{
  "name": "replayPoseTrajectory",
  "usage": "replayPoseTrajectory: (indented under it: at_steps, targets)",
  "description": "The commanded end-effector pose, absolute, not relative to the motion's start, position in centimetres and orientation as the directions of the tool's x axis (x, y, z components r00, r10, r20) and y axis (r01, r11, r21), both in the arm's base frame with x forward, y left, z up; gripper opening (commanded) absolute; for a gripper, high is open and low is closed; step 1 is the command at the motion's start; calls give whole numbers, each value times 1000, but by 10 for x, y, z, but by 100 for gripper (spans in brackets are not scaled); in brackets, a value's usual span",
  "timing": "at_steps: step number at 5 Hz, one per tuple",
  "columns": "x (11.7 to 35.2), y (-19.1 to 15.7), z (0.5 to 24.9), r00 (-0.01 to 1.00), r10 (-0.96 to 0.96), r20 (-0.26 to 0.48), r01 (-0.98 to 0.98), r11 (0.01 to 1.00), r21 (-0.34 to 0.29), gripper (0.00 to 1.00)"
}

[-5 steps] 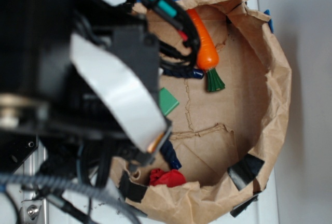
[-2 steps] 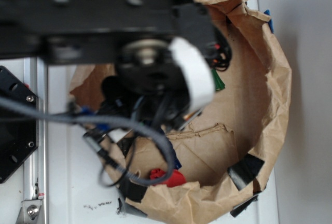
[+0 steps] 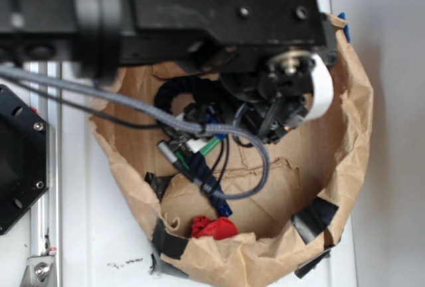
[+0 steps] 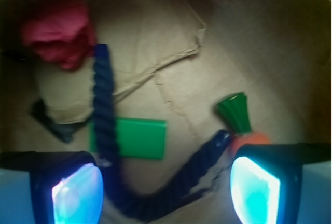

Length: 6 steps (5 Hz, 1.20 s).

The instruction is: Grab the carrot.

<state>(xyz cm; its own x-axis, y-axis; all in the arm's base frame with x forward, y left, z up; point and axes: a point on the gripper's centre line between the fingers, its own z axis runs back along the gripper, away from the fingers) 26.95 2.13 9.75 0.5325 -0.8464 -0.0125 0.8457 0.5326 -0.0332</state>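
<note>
In the wrist view the carrot (image 4: 243, 130) lies on the brown paper floor at the right, its dark green top up and most of its orange body hidden behind my right finger (image 4: 257, 190). My gripper (image 4: 166, 190) hangs open above the floor, the carrot at its right edge and nothing between the pads. In the exterior view the arm (image 3: 219, 14) covers the carrot, and the gripper can be made out over the bag.
A dark blue twisted rope (image 4: 106, 125) curves under the gripper. A flat green block (image 4: 140, 138) lies beside it and a red cloth lump (image 4: 59, 32) sits far left, also seen at the bag's near wall (image 3: 214, 227). Tall brown paper bag walls (image 3: 355, 121) ring everything.
The arm has swung right and down across the bag. It now covers the carrot, which lay in plain sight at the bag's top one second ago.
</note>
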Motion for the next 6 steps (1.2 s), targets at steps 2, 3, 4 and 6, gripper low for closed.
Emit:
replayPoseTrajectory:
  at_steps: [2,3,4,6]
  targets:
    - [303,31,86,379,-926,2,913,374,165,100]
    - [304,42,102,388,-922,11,899,381,216,100]
    - [303,52,114,396,-918,15,890,387,242,100]
    - [322,68,106,383,-924,10,904,377,203,100]
